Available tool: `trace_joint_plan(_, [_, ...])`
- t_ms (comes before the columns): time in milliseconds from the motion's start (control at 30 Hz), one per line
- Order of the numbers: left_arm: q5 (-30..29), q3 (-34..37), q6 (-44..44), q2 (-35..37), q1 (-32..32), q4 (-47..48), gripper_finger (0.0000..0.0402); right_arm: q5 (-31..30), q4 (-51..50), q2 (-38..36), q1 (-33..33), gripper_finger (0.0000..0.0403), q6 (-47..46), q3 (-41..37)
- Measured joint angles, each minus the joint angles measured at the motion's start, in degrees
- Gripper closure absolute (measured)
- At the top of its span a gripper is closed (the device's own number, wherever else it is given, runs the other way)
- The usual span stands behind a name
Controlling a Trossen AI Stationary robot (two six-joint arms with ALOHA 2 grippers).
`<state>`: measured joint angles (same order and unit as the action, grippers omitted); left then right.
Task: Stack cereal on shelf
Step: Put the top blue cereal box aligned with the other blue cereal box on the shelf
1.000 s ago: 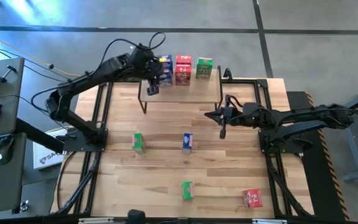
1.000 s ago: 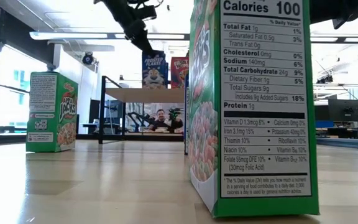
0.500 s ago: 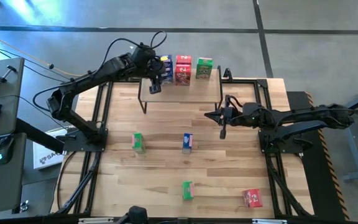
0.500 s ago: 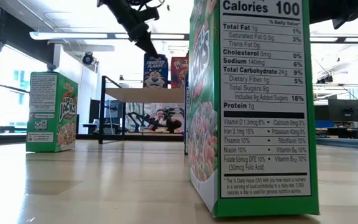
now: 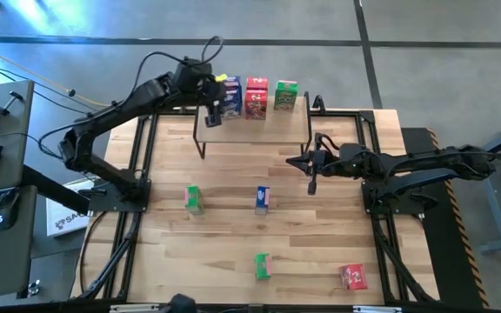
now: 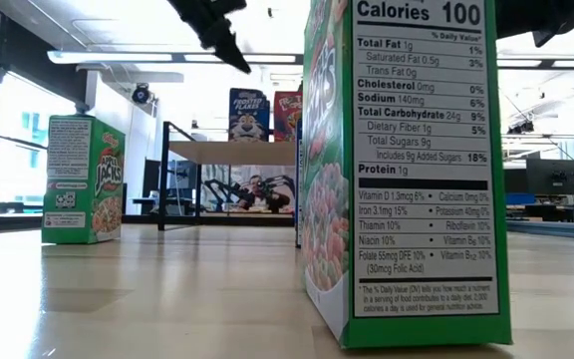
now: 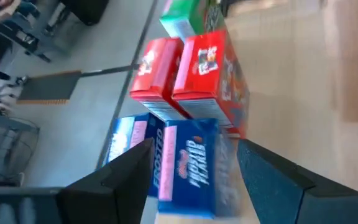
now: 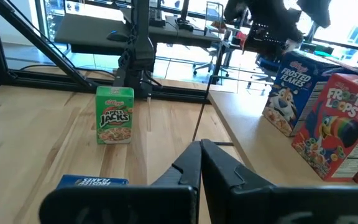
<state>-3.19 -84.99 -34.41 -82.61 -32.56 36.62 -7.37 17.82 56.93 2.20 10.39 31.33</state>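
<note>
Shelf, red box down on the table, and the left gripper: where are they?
Shelf [image 5: 259, 130], high view, bare wooden top.
Red box [image 5: 352, 277], high view, its middle.
Left gripper [image 5: 213, 116], high view, between its fingertips.

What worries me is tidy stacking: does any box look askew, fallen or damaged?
Only the red cereal box farthest from the shelf, right side: it sits askew to the table edges. No damage shows.

- The wooden table [image 5: 224, 261] carries the shelf [image 5: 259, 129] along its far edge.
- On the shelf top, at its far edge: blue boxes [image 5: 230, 96], red boxes [image 5: 256, 96], a green box [image 5: 285, 95].
- On the table itself: a green box [image 5: 193, 198] left of centre, a blue box [image 5: 263, 199] at centre, a green box [image 5: 262, 265] near the front edge, a red box [image 5: 352, 276] toward the front right corner.
</note>
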Motion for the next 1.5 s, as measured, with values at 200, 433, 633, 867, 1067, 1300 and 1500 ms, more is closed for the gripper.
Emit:
trace_joint_plan(200, [2.41,4.64,8.91,4.43,-1.15,5.98,0.0238,0.08,-0.44,0.0,0.02,0.0402,0.11,0.0])
trace_joint_plan(433, [-2.48,17.5,15.62,5.54,-3.94,-7.1,0.0358,0.08,-0.87,0.0,0.0,0.0402,0.11,0.0])
trace_joint_plan(633, [-2.03,21.97,16.34,5.59,-3.91,-17.0,0.0399,0.08,-0.88,0.0,0.02,0.0402,0.11,0.0])
trace_joint_plan(867, [-2.07,22.51,16.87,5.64,-4.92,-18.82,0.0393,0.08,-0.87,0.0,0.0,0.0402,0.03,0.0])
trace_joint_plan(1067, [-2.03,22.51,17.0,6.45,-6.32,-18.67,0.0392,0.07,-0.88,0.0,0.01,0.0402,-0.04,0.0])
trace_joint_plan(1300, [7.15,26.27,21.01,10.95,-5.89,-11.77,0.0392,0.06,-1.33,0.0,0.02,0.0402,-0.07,0.0])
trace_joint_plan(1500, [7.23,34.66,26.13,10.16,-3.15,-30.89,0.0392,0.06,-1.29,0.0,0.02,0.0402,-0.04,0.0])
